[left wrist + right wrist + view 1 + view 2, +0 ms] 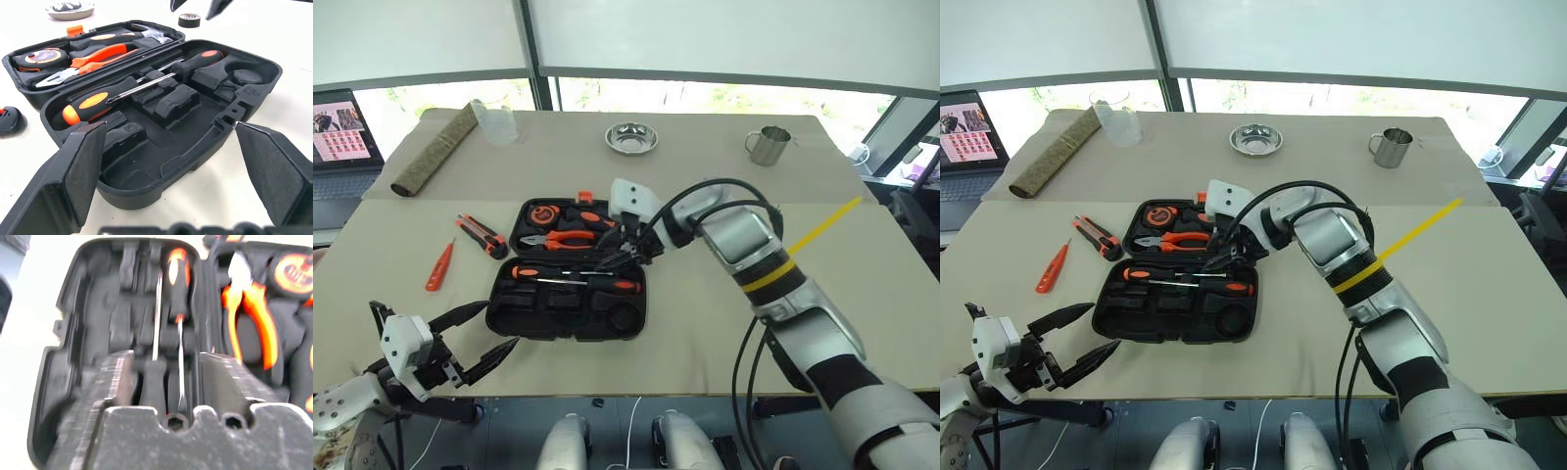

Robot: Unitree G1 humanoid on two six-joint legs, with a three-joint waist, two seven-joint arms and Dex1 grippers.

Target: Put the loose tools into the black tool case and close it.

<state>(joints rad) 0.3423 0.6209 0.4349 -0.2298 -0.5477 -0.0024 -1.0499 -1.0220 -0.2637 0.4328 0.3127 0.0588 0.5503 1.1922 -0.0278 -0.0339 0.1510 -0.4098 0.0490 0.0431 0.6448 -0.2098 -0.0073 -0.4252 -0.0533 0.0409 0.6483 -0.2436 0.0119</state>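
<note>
Right gripper (628,257): mid-frame over black tool case (570,311), jaws narrow, empty.
Left gripper (475,338): lower left, jaws wide.
Next: fetch utility knife (481,235), left of case; seat flat.

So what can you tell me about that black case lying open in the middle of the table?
The black case is moulded plastic with rounded corners, lying open flat on the table. Its far half holds orange-handled pliers and a round tape measure; an orange latch sits on the far edge. The near half has shaped slots, two filled by black-and-orange screwdrivers, the rest empty. The right end effector hovers over them.
</note>
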